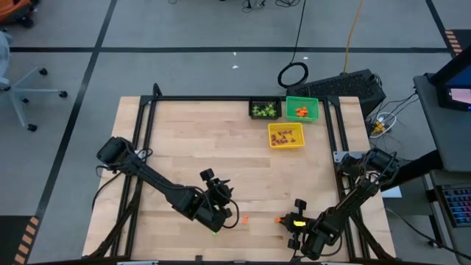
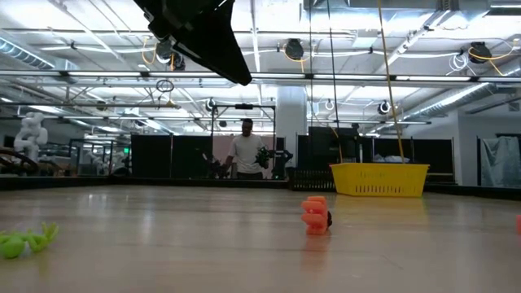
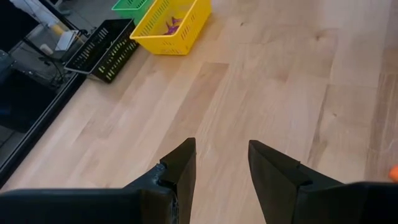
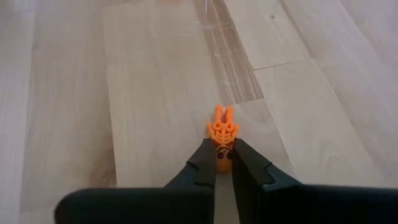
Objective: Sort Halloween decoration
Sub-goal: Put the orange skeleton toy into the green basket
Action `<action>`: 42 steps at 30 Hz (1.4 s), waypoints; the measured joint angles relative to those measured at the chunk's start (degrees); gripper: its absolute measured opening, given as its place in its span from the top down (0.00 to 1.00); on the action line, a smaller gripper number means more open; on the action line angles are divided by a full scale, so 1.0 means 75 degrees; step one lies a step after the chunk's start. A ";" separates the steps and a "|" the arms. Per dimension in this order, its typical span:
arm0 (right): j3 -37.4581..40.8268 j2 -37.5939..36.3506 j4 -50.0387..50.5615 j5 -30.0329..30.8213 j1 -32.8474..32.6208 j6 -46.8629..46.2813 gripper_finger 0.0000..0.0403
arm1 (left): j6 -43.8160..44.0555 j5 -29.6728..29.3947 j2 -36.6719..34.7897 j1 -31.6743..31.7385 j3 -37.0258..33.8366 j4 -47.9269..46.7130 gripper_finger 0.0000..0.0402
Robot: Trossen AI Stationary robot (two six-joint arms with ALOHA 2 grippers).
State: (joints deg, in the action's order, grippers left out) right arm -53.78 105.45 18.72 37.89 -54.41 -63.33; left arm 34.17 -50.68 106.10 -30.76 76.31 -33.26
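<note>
Two of the tiny decorations lie loose near the table's front edge: an orange trinket (image 1: 243, 218) (image 2: 315, 216) and a light-green one (image 1: 215, 230) (image 2: 24, 242). My left gripper (image 1: 223, 211) (image 3: 221, 155) hovers open just beyond them with nothing between its fingers. My right gripper (image 1: 285, 220) (image 4: 222, 157) is low over the wood at the front right, shut on another orange trinket (image 4: 222, 134). Sorted pieces lie in the black bin (image 1: 265, 102), the green bin (image 1: 302, 101) and the yellow bin (image 1: 286, 144) at the far side. My right gripper pinches the orange trinket by its near end (image 4: 222, 152) between its two fingertips. The fingers slant down at it from the table's near right. The trinket's pronged far end (image 4: 222, 118) sticks out past the fingertips, low over the wood; whether it is lifted clear I cannot tell.
The three bins stand close together at the far right of the table. A black frame rail (image 1: 221, 98) runs along the far edge and down both sides. Bare wood lies between the arms and the bins. A person (image 2: 247, 153) stands far off in the room.
</note>
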 joint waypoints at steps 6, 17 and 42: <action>0.0001 -0.0030 -0.0002 -0.0030 0.0001 0.0045 0.96 | -0.0003 0.0001 0.0000 0.0000 0.0000 0.0000 0.64; 0.0017 -0.1237 0.0375 0.0296 0.0008 0.1175 0.97 | -0.0880 0.0184 0.0000 0.0000 -0.0012 0.0622 0.64; 0.1648 -0.5123 -0.0572 0.2911 0.0528 0.5641 0.97 | -0.4652 0.3937 -0.0002 0.1049 -0.1813 0.7002 0.98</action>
State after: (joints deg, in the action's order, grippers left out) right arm -41.42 67.03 14.43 59.72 -50.45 -21.02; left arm -0.71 -21.15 106.09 -22.90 62.71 19.26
